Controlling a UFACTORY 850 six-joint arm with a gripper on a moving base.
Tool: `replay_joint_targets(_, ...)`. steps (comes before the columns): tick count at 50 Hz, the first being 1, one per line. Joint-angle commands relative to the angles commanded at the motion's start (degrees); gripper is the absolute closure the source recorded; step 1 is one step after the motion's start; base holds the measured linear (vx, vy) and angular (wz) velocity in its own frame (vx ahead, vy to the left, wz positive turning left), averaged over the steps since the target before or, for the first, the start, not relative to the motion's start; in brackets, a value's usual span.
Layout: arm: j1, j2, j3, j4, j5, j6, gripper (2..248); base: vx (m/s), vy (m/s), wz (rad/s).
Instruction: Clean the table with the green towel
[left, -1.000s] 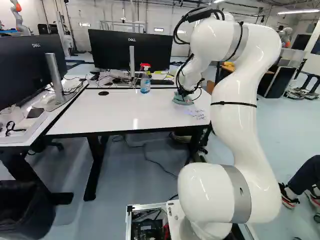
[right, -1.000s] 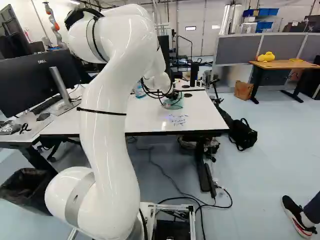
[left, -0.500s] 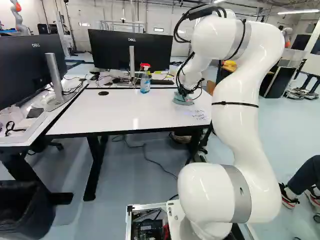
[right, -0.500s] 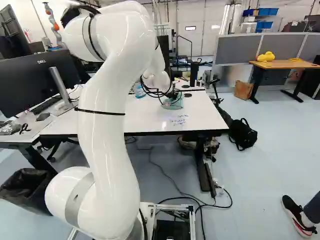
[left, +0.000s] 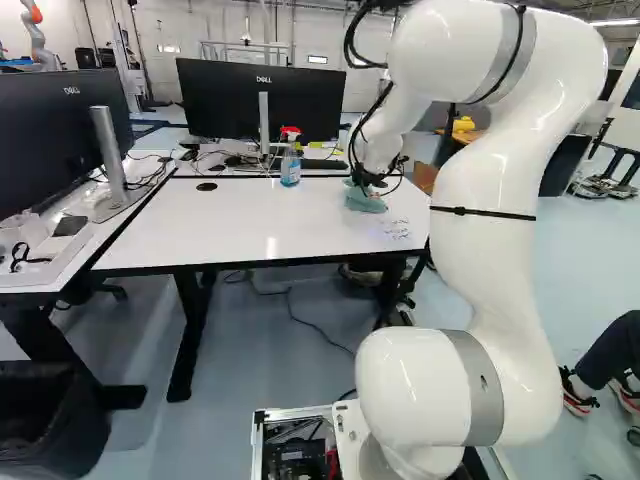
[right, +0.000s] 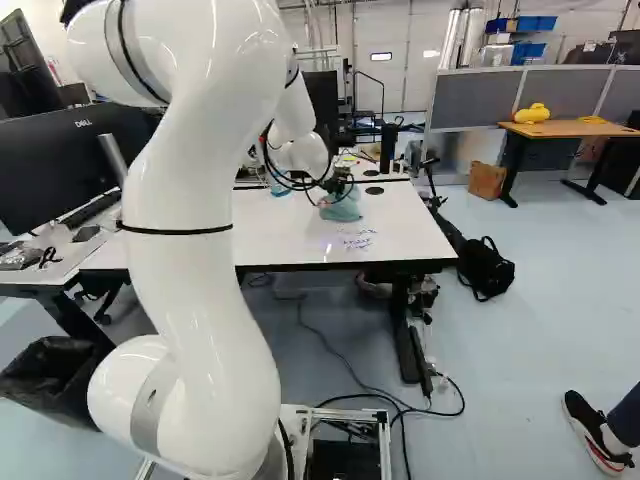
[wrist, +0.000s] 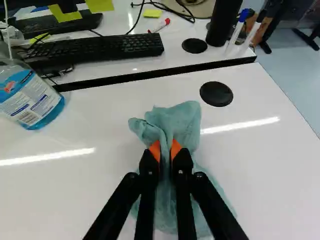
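The green towel (wrist: 183, 125) is bunched in the gripper (wrist: 165, 149), its loose folds spilling out below and ahead of the fingertips, apparently onto the white table (wrist: 270, 170). To wipe well, the hand should lower until the folds bear flat, then draw them in overlapping strokes over the scribbled marks (left: 397, 229) between it and the base, clear of the spray bottle (wrist: 32, 100) beyond its left side. The two fingers stand nearly together, pinching cloth between their orange pads (wrist: 155, 150).

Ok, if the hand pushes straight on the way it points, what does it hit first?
The white tabletop, with the green towel the hand grips likely squashed between; any gap is unclear.
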Motion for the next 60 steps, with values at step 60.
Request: replay_joint_targets(60,4.03,12.48,15.12,0.0,0.0,0.0,206,0.0,0.0,0.0)
